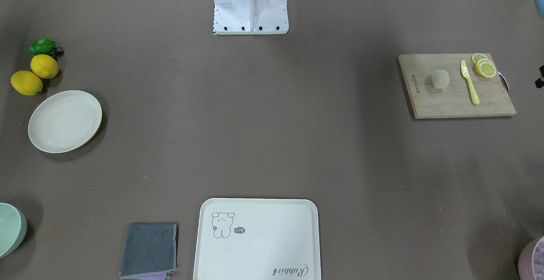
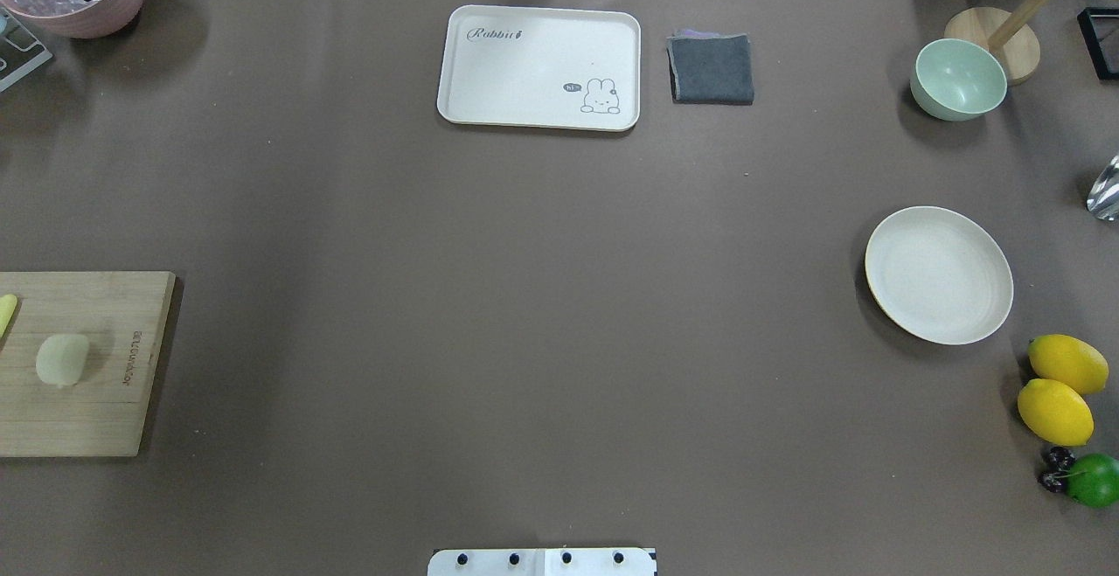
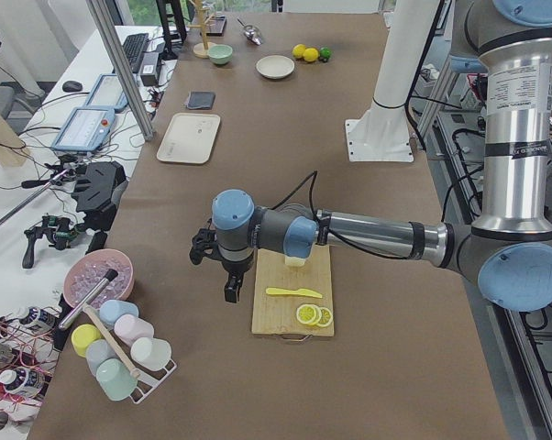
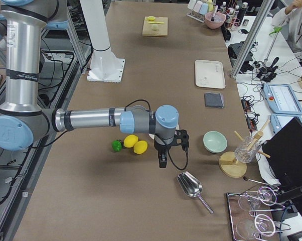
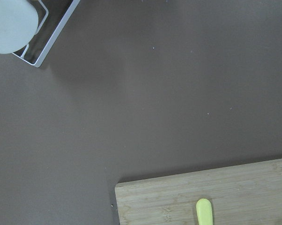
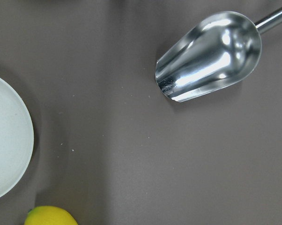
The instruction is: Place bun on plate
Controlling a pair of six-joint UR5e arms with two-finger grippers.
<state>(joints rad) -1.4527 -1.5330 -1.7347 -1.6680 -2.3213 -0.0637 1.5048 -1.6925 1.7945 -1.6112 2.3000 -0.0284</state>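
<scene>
The bun [image 1: 440, 79] [image 2: 61, 359] is a small pale lump lying on a wooden cutting board [image 1: 457, 101] at the robot's left end of the table. The round off-white plate [image 1: 65, 121] [image 2: 939, 274] lies bare near the right end, and its rim shows in the right wrist view [image 6: 5, 150]. My left gripper [image 3: 232, 289] hangs above the table beside the board, seen only in the exterior left view; it is open. My right gripper [image 4: 162, 161] hangs near the plate and lemons; it is open too.
A yellow knife [image 1: 469, 82] and lemon slices [image 1: 484, 65] share the board. Two lemons [image 2: 1058, 388] and a lime [image 2: 1097, 480] lie beside the plate. A metal scoop [image 6: 209, 56], green bowl [image 2: 957, 78], cream tray [image 2: 524, 60], grey cloth [image 2: 712, 69] and cup rack [image 3: 120, 353] also stand about.
</scene>
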